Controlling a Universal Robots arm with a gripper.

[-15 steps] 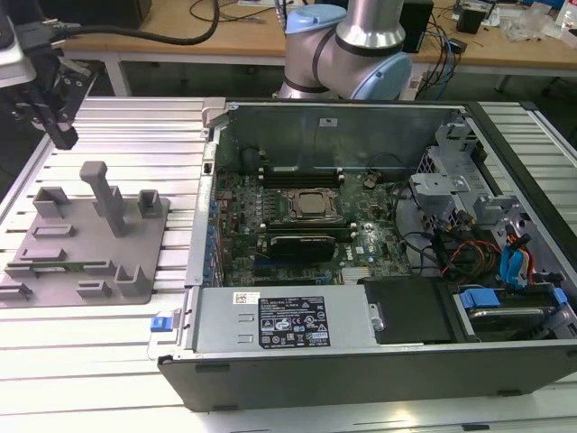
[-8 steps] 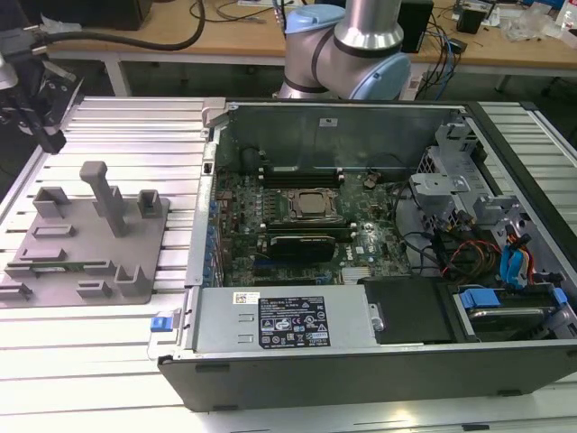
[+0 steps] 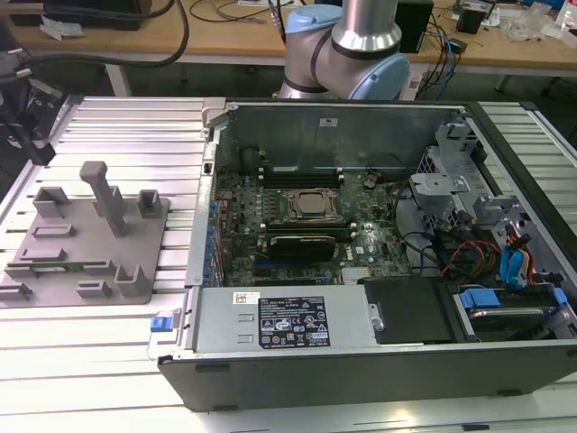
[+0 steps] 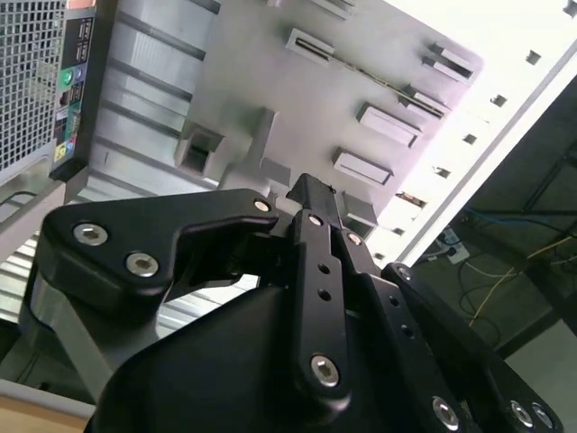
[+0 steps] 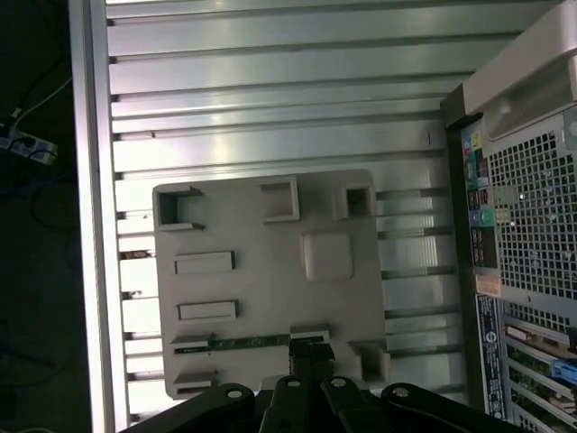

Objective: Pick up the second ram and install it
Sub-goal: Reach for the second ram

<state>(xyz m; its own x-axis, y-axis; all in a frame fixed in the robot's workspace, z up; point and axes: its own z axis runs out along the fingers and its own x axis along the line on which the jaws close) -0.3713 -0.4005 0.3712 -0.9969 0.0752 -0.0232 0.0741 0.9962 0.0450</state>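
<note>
In the second wrist view I see the black gripper [image 4: 313,193] very near, with its link bars and silver screws clearly visible. Behind its tip lies the grey fixture plate [image 4: 261,81] with several raised slot holders. The plate rests on the ribbed aluminium table [image 4: 135,117]. Next to it stands the computer case [image 4: 32,81], showing a mesh panel and coloured ports. Past the table's bright rim, a white power strip [image 4: 453,253] lies on the dark floor [image 4: 541,316].

A robotics lab: opened computer case [image 3: 343,126] on a slotted aluminium worktop [image 3: 135,122]. Cable-strewn bench [image 3: 234,41] at 12 o'clock.
</note>
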